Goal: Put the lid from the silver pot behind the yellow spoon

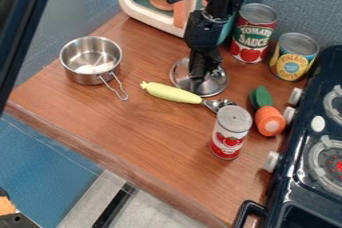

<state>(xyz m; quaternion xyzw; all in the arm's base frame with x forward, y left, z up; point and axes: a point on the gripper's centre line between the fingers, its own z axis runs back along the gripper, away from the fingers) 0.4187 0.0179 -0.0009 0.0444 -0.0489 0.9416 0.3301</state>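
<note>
Behind the yellow spoon (171, 93), close to its handle, the silver lid (179, 77) lies directly beneath the gripper (198, 75). The jaws are nearly closed, though whether they are holding it cannot be told; the likely next move is release, then straight up.

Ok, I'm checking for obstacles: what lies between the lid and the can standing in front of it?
The yellow spoon: its metal head lies between the lid and the can, as the camera view shows.
</note>
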